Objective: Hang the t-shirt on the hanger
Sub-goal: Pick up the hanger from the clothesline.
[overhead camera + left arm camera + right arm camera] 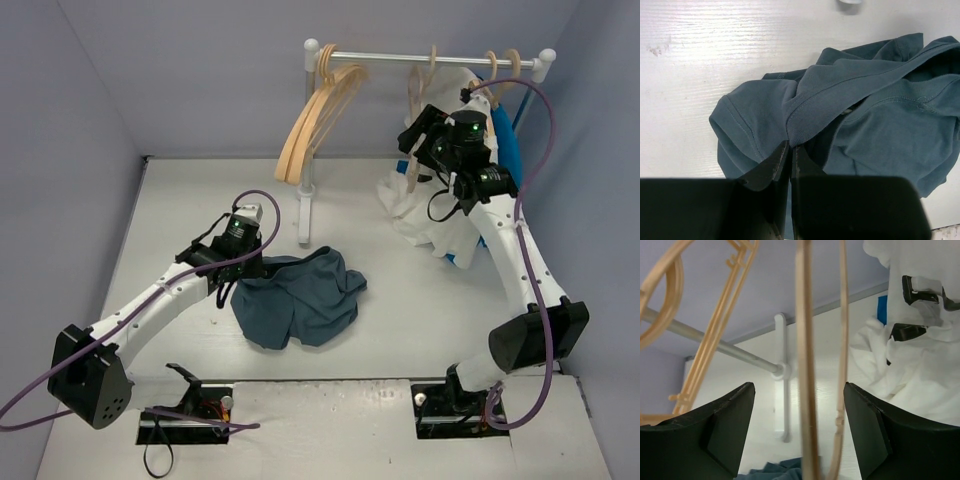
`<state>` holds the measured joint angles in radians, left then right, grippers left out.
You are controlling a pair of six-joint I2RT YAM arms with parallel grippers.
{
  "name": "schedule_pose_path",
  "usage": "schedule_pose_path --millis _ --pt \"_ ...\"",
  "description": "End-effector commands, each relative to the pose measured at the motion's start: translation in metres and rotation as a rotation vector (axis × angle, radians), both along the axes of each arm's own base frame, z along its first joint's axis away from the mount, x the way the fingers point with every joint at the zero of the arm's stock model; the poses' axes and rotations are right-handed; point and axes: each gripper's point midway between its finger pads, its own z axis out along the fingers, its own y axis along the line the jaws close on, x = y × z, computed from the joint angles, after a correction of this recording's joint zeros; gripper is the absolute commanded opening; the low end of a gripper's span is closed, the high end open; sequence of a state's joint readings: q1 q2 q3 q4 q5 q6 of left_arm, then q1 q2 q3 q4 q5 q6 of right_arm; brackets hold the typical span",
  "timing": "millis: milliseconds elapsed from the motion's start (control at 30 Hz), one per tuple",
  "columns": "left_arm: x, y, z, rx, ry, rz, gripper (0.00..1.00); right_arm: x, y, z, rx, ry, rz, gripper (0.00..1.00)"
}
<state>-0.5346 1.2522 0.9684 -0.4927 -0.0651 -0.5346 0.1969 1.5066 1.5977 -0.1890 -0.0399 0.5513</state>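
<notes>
The slate-blue t-shirt (300,300) lies crumpled on the table's middle. My left gripper (258,268) is at its left edge, shut on a ribbed fold of the t-shirt (880,120); the left gripper (790,146) pinches the cloth at its fingertips. Up at the rack, my right gripper (415,142) is open beside a pale wooden hanger (417,95) hanging from the rail. In the right wrist view the hanger (805,365) has both thin arms running between the wide jaws of the right gripper (799,386), touching neither. A corner of the t-shirt (785,471) shows below.
The white rail (400,58) stands on a post (306,190) at the back. Several more wooden hangers (315,110) hang at its left end, others (500,65) at the right. A white printed shirt (415,215) and a bright blue garment (505,135) hang behind my right arm.
</notes>
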Motion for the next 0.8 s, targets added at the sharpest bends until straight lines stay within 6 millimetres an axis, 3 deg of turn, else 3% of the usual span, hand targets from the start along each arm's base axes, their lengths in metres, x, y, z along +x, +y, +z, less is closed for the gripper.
schedule_pose_path --millis 0,233,500,767 --pt "0.007 -0.002 0.009 -0.025 -0.038 0.003 0.0 -0.003 0.002 0.048 -0.206 -0.149 -0.031 0.69" --pt "0.011 -0.004 0.01 -0.026 -0.044 -0.001 0.0 0.014 -0.017 0.044 -0.36 -0.141 -0.115 0.69" --pt "0.012 -0.005 0.011 -0.029 -0.046 0.004 0.0 0.042 -0.027 0.037 -0.38 -0.123 -0.132 0.65" --pt "0.014 -0.005 0.013 -0.032 -0.052 0.01 0.0 0.048 -0.033 0.036 -0.413 -0.119 -0.16 0.57"
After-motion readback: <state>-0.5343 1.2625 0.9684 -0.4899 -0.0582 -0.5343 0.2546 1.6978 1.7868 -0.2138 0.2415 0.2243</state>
